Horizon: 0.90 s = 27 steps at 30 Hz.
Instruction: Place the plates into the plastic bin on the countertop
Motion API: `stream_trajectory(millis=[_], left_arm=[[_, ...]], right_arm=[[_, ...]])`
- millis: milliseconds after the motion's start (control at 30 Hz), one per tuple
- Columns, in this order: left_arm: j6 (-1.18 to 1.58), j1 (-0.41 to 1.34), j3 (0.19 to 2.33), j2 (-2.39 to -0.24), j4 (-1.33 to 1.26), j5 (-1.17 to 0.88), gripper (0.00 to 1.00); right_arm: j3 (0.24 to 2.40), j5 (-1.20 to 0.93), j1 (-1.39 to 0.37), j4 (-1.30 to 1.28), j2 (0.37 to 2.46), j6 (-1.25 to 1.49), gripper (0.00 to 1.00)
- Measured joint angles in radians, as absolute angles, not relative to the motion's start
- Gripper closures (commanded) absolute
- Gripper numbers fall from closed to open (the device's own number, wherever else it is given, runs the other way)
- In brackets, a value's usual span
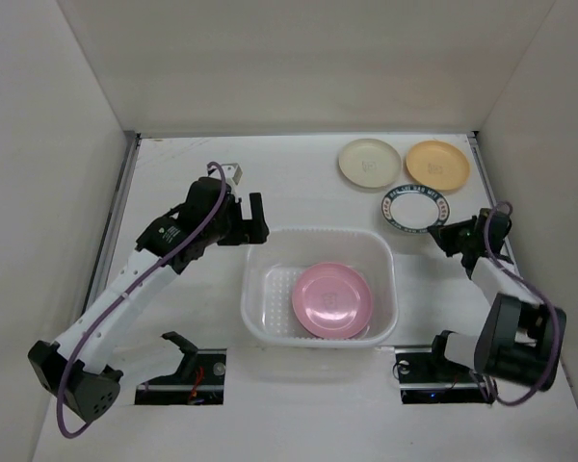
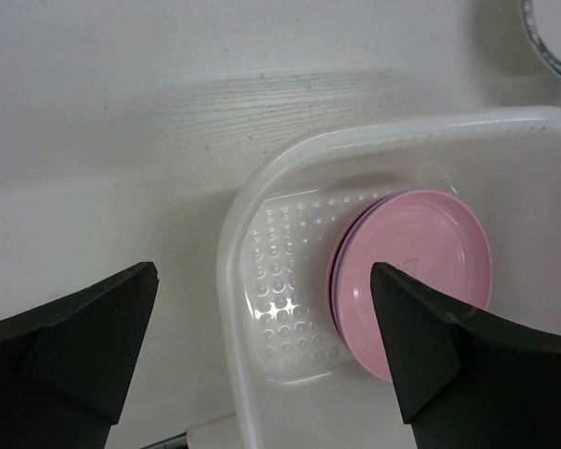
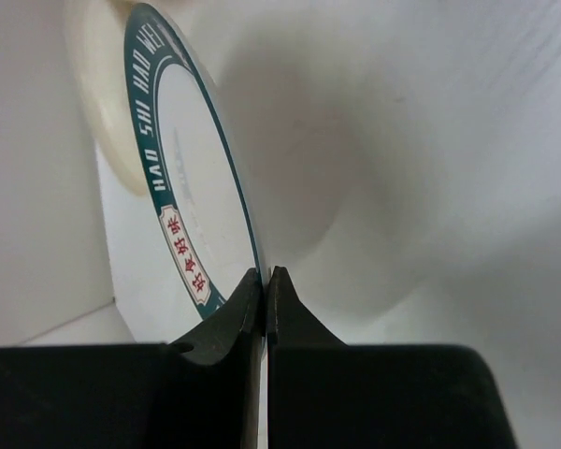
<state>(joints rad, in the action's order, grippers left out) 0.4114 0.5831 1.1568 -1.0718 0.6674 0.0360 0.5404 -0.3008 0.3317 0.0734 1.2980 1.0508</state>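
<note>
In the left wrist view the plastic bin (image 2: 262, 196) runs off the right and bottom edges. One finger (image 2: 449, 365) of the left gripper (image 2: 264, 276) covers the pink plate (image 2: 421, 243) at its lower part. Only a sliver of the purple plate (image 2: 334, 267) shows beneath. The corner crops a teal-rimmed plate (image 2: 556, 28). In the right wrist view its rim vanishes behind the right gripper (image 3: 265, 273), and the cream plate (image 3: 93, 94) is mostly hidden.

One plastic bin (image 1: 380, 252) holds one pink plate (image 1: 331, 298) with one purple plate (image 2: 333, 273) edging out beneath. Outside lie one cream plate (image 1: 369, 161), one orange-yellow plate (image 1: 437, 163) and at least one teal-rimmed plate (image 1: 414, 209).
</note>
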Motion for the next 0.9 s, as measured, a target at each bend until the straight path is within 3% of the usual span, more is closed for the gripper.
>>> stream_trajectory(millis=[267, 533, 900], left_arm=[[0.409, 0.458, 1.120, -1.052, 0.646, 0.039, 0.00], [0.410, 0.329, 1.088, -0.987, 0.635, 0.044, 0.00], [0.423, 0.318, 1.056, -0.950, 0.627, 0.045, 0.00]], right_arm=[[0.720, -0.244, 0.180, -0.197, 0.900, 0.996, 1.00], [0.931, -0.290, -0.131, -0.472, 0.912, 0.810, 1.00], [0.966, -0.284, -0.475, -0.789, 0.939, 0.610, 0.99]])
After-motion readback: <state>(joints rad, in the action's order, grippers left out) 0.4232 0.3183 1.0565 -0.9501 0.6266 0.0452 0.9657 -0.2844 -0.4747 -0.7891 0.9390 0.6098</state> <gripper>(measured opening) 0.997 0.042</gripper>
